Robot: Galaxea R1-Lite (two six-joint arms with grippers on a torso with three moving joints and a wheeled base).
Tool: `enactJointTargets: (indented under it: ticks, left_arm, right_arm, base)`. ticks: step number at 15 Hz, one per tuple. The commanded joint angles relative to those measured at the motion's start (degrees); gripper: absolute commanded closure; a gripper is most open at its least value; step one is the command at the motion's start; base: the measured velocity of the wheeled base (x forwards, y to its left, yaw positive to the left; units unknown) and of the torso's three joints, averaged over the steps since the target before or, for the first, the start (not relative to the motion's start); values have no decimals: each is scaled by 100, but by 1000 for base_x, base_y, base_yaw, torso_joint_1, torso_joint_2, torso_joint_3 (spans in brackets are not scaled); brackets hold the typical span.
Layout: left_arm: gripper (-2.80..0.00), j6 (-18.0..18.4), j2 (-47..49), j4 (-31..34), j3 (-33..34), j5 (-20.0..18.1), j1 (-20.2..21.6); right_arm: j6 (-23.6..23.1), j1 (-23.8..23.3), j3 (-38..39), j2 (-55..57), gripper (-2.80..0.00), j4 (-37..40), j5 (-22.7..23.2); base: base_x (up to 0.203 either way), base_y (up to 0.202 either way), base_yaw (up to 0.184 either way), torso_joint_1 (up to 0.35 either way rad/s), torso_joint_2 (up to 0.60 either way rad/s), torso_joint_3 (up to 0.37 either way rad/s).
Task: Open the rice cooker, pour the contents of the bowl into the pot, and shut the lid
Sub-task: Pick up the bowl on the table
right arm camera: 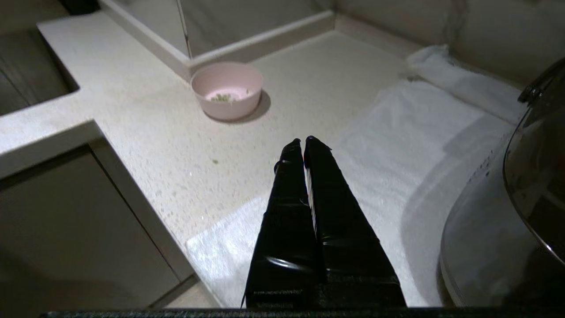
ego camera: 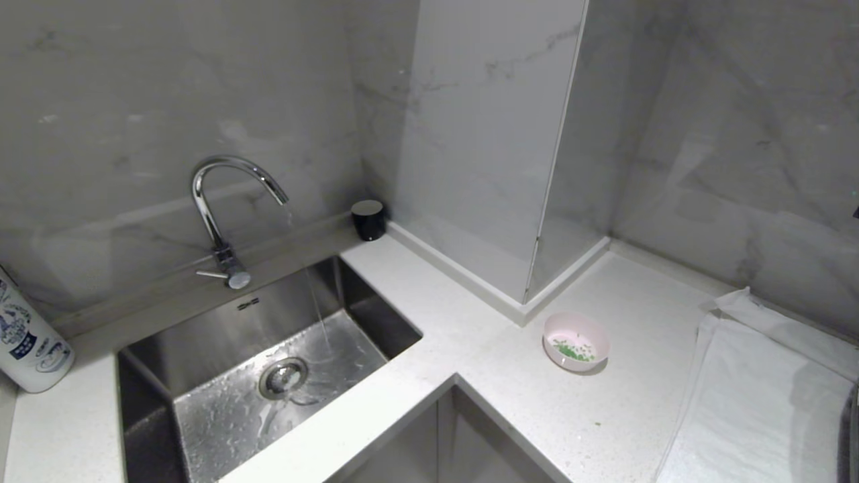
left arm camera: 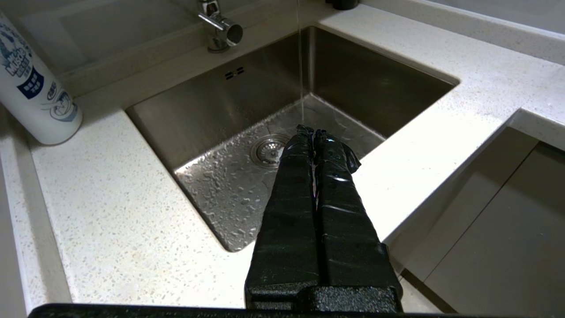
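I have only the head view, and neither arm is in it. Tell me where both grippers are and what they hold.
Observer: The left gripper hangs above the sink, fingers shut, holding nothing.
Operator: Now the right one.
Observer: The right gripper is over the edge of the white cloth, shut and empty, pointing toward the bowl without touching it.
Operator: I see no rice cooker. Find it.
Observer: In the right wrist view a large dark rounded body, probably the rice cooker, stands on the cloth beside the right gripper.
Operator: Report the tap.
Observer: A thin stream of water is falling into the sink just ahead of the left fingertips.
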Motion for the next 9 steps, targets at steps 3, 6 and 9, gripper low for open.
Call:
enactJointTargets:
  ticks: [3,6,9]
  left_arm:
    - [0,-34,-13,15,-8,3,0]
    - [0,-119,-13,15,-16,59,0]
    - [0,-183,-13,15,-16,64,0]
  right_arm:
    - [324,16,-989,2016,0,101,137]
    - [541,32,-2112,4327,0,106,312]
    - [644,50,-3282,6602,0,130,556]
  base:
    - [0,0,0,0,0,0]
    - [0,0,0,0,0,0]
    - [0,0,0,0,0,0]
